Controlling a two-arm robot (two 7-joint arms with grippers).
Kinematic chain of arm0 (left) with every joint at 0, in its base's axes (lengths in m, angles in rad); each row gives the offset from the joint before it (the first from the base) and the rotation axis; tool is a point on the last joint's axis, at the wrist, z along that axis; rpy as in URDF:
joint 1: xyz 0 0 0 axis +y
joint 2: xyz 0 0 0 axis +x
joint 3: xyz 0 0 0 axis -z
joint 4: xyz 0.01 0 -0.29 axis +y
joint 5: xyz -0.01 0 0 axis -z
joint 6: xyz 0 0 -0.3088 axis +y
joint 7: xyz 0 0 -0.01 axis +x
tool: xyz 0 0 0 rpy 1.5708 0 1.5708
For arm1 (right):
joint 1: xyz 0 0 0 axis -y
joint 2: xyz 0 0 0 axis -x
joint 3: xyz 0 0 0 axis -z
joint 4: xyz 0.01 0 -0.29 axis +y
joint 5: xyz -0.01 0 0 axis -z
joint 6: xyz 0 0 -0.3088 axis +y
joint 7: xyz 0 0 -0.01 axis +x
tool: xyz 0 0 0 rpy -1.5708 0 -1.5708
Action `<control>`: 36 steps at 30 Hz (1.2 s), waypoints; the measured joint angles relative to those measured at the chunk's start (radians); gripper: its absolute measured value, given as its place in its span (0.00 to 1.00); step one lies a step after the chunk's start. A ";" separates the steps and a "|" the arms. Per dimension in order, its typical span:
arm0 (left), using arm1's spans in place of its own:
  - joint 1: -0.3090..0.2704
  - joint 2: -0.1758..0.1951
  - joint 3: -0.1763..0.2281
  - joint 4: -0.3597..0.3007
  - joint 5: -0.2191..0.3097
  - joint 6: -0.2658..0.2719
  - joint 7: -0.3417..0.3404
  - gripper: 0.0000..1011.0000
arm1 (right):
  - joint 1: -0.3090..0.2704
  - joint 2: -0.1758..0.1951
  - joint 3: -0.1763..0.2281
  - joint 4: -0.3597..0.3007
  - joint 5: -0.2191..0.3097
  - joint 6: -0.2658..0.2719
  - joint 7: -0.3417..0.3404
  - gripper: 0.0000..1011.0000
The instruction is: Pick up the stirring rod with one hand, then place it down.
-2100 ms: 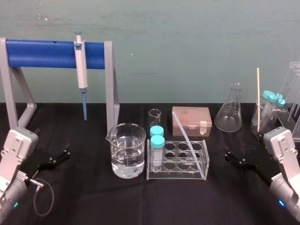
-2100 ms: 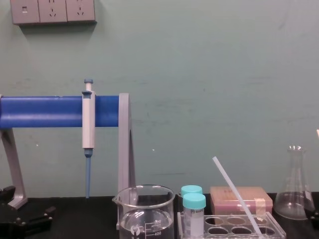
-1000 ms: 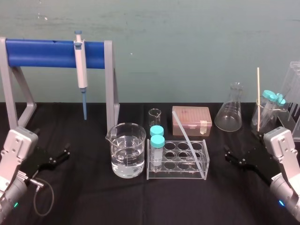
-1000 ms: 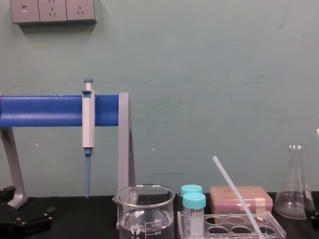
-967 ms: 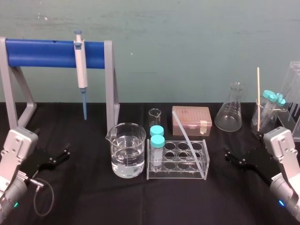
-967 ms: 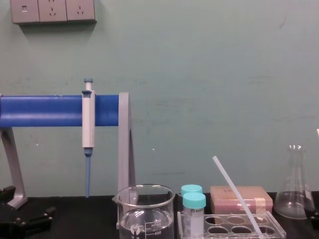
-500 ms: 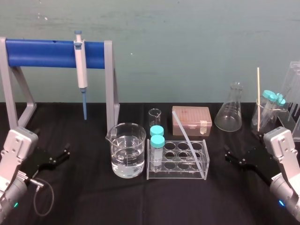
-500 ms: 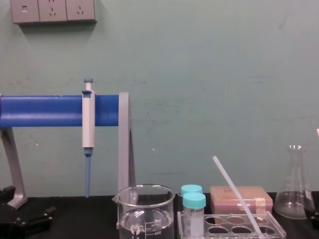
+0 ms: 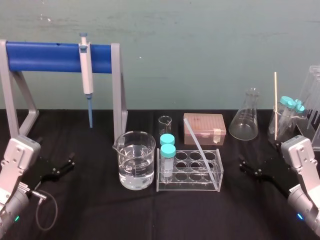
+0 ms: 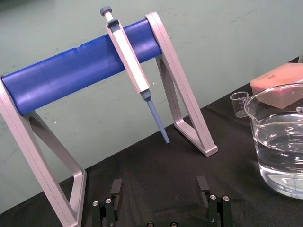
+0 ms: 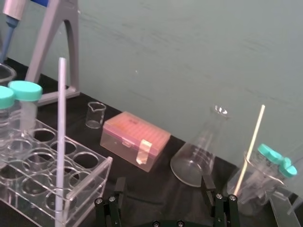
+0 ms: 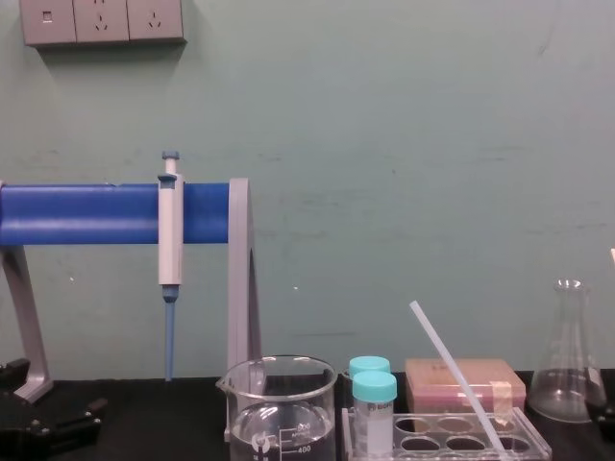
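Noting stirring rod (image 9: 202, 154) slanted in the clear rack (image 9: 189, 186) at table centre, lower end down in a front hole on the robot's right side, upper end tipped back and to the robot's left, above the rack rim. Untouched by either arm. Logging left gripper (image 9: 69, 162) low over the black table (image 9: 100, 210) at far left, fingers (image 10: 116, 188) spread apart, holding nothing. Logging right gripper (image 9: 243, 166) low at right, near the rack's right end but apart from it, fingers (image 11: 120, 185) spread apart, holding nothing. Also tagging water beaker (image 9: 135, 160) just left of rack, two capped tubes (image 9: 168, 160) in rack's left end, pink box (image 9: 204, 128) behind, flask (image 9: 245, 122) back right, pipette (image 9: 86, 70) hung on blue stand (image 9: 45, 56).
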 joint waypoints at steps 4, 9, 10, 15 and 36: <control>0.000 0.000 0.000 0.000 0.000 0.000 0.000 0.99 | 0.010 -0.002 -0.001 0.005 -0.008 -0.039 0.046 0.99; 0.000 0.000 0.000 0.000 0.000 0.000 0.000 0.99 | 0.033 -0.008 -0.007 0.020 -0.008 -0.104 0.128 0.99; 0.000 0.000 0.000 0.000 0.000 0.000 0.000 0.99 | 0.037 -0.009 -0.008 0.023 -0.008 -0.112 0.140 0.99; 0.000 0.000 0.000 0.000 0.000 0.000 0.000 0.99 | 0.069 -0.023 -0.018 0.048 -0.003 -0.160 0.215 0.99; 0.000 0.000 0.000 0.000 0.000 0.000 0.000 0.99 | 0.237 -0.143 -0.033 0.254 0.068 -0.281 0.487 0.99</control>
